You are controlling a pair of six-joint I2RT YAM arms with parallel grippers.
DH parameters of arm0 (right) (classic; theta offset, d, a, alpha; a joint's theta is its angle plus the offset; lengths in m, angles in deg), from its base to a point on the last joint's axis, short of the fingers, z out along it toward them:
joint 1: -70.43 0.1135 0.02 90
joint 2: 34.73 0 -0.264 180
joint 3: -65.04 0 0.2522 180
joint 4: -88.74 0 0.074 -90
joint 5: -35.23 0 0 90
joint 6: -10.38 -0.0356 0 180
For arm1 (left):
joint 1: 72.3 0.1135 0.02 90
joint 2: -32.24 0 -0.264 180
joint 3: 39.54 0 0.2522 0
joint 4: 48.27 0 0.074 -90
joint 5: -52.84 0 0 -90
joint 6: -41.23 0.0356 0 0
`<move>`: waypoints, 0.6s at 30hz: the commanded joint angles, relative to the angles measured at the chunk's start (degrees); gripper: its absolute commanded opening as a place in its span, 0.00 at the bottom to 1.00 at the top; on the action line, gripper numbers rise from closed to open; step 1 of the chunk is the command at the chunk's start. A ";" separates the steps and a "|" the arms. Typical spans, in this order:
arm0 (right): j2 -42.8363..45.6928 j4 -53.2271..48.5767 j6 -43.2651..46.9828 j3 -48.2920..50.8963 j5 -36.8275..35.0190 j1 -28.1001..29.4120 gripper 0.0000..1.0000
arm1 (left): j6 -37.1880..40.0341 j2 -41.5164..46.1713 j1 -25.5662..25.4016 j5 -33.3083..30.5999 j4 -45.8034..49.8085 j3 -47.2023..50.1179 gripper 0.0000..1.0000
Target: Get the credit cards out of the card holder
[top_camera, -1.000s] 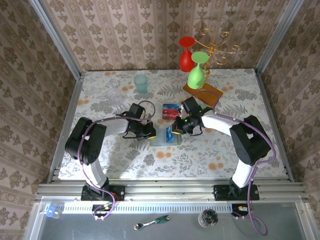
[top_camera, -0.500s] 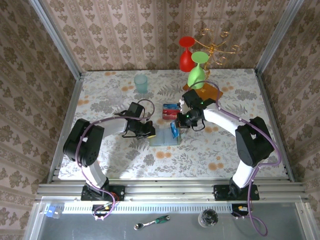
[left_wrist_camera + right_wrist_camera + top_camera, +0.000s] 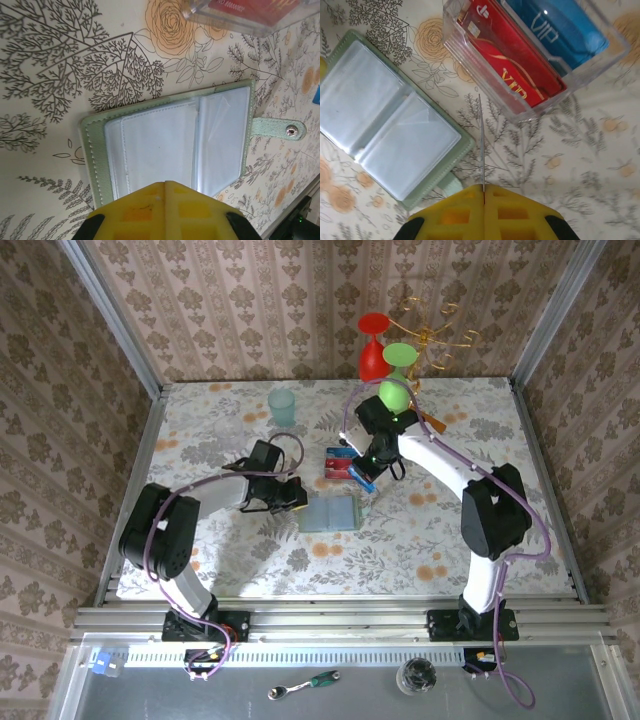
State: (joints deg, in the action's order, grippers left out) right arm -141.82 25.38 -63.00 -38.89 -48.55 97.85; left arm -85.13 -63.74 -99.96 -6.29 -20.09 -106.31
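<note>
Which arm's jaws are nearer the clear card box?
Right. Its jaws hang beside the clear box, shut on a blue card; the left arm's jaws sit across the card holder from it.

The card holder (image 3: 95,150) has a matt, stitched, leather-like cover and glossy clear plastic sleeves (image 3: 160,145). A shiny metal snap (image 3: 290,131) sits at its three o'clock.

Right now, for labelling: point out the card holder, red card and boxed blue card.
card holder (image 3: 390,120), right wrist view, centre of sleeves.
red card (image 3: 512,57), right wrist view, middle of face.
boxed blue card (image 3: 560,27), right wrist view, lettered face.
</note>
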 commanded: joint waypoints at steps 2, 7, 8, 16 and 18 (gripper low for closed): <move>-2.57 -6.84 15.57 -6.15 -4.82 0.89 0.04 | 0.07 2.21 0.62 -0.97 1.23 1.00 0.05; -6.82 -8.86 21.71 -13.37 -7.08 1.24 0.03 | 0.13 3.23 0.94 -1.57 1.64 1.50 0.06; -7.94 -9.36 22.65 -15.36 -7.40 1.23 0.03 | 0.15 3.51 1.03 -1.66 1.69 1.66 0.06; -17.12 -15.96 28.46 -31.73 -9.21 1.28 0.03 | -0.20 5.56 1.12 -2.66 1.94 3.88 0.06; -19.89 -18.26 29.22 -36.22 -8.96 1.28 0.03 | -0.29 5.72 2.93 -2.71 1.82 4.39 0.06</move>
State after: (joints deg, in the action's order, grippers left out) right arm -158.71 13.07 -37.47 -70.15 -55.94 98.81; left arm -85.13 -59.42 -98.76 -8.08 -19.68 -103.14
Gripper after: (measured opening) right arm 0.066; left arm 0.064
